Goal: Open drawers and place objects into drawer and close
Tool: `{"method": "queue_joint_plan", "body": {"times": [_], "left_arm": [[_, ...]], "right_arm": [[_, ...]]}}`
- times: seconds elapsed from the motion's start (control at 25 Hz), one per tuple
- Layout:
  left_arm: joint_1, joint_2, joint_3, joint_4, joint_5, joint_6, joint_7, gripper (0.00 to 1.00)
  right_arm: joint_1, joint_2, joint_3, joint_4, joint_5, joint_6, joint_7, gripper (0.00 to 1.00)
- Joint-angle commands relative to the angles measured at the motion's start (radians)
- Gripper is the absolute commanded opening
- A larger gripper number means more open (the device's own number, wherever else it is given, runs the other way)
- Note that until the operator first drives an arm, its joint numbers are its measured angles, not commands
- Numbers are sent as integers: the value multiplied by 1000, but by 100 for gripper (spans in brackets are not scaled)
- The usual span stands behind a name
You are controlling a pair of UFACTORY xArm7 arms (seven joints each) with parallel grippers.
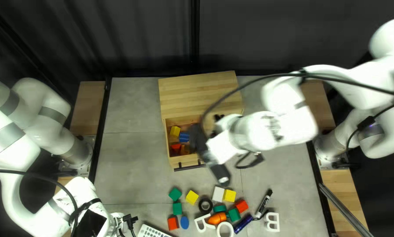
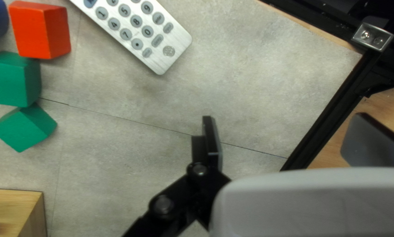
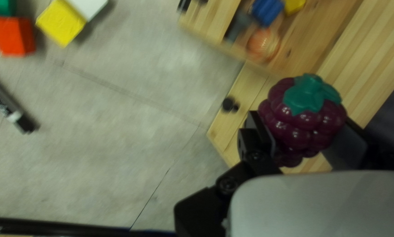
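In the top left view, the wooden cabinet (image 1: pixel 199 94) has its drawer (image 1: pixel 189 162) pulled out, holding a yellow block (image 1: pixel 175 131), a blue piece (image 1: pixel 184 137) and others. My right gripper (image 1: pixel 198 140) is over the drawer area, its fingertips hidden. In the right wrist view that gripper (image 3: pixel 308 134) is shut on a purple berry with a green top (image 3: pixel 303 120), beside the open drawer (image 3: pixel 260 39) holding an orange patterned ball (image 3: pixel 263 44). My left gripper (image 1: pixel 129 222) hangs low near the remote (image 1: pixel 153 231); in the left wrist view the gripper (image 2: pixel 284 142) is open, nothing between its fingers.
Green blocks (image 1: pixel 175 194), yellow blocks (image 1: pixel 191 197), a white block (image 1: pixel 218 193), a black ring (image 1: pixel 205 205), red blocks (image 1: pixel 241 206), an orange toy (image 1: pixel 216 218), white letters (image 1: pixel 272 222) and markers (image 1: pixel 263 204) lie near the table's front. A black rail (image 2: pixel 328 109) runs beside my left gripper.
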Motion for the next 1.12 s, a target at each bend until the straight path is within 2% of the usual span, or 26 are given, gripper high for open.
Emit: {"method": "queue_joint_plan", "body": {"times": [0.04, 0.08, 0.12, 0.16, 0.2, 0.24, 0.28, 0.32, 0.36, 0.52, 0.64, 0.72, 0.8, 0.96, 1.12], "left_arm": [[0, 0, 0, 0, 0, 0, 0, 99], [0, 0, 0, 0, 0, 0, 0, 99], [0, 0, 0, 0, 0, 0, 0, 100], [0, 0, 0, 0, 0, 0, 0, 100], [0, 0, 0, 0, 0, 0, 0, 100], [0, 0, 0, 0, 0, 0, 0, 100], [0, 0, 0, 0, 0, 0, 0, 100], [0, 0, 0, 0, 0, 0, 0, 100], [0, 0, 0, 0, 0, 0, 0, 100], [0, 0, 0, 0, 0, 0, 0, 100], [0, 0, 0, 0, 0, 0, 0, 100], [0, 0, 0, 0, 0, 0, 0, 100], [0, 0, 0, 0, 0, 0, 0, 100], [0, 0, 0, 0, 0, 0, 0, 100], [0, 0, 0, 0, 0, 0, 0, 100]], "right_arm": [[-21, 36, -9, -13, 2, -71, -34, 5], [-27, 50, -11, -18, 1, -93, -46, 6], [-29, 56, -12, -19, 1, -102, -53, 13], [-33, 72, -12, -12, 0, -113, -68, 41], [-35, 83, -13, -6, 0, -119, -79, 56], [-37, 95, -13, 4, 0, -123, -91, 59], [-39, 105, -13, 13, 0, -123, -102, 75], [-40, 110, -12, 19, 0, -120, -110, 81], [-41, 118, -12, 30, 1, -116, -124, 100], [-36, 141, -10, 81, 7, -61, -150, 100], [-16, 171, -1, 163, 27, 54, -143, 100], [1, 168, 8, 179, 38, 108, -120, 100], [32, 143, 28, 158, 57, 167, -67, 100], [83, 43, 80, 10, 139, 191, 55, 100], [128, -17, 122, -58, 208, 217, 142, 100]]}}
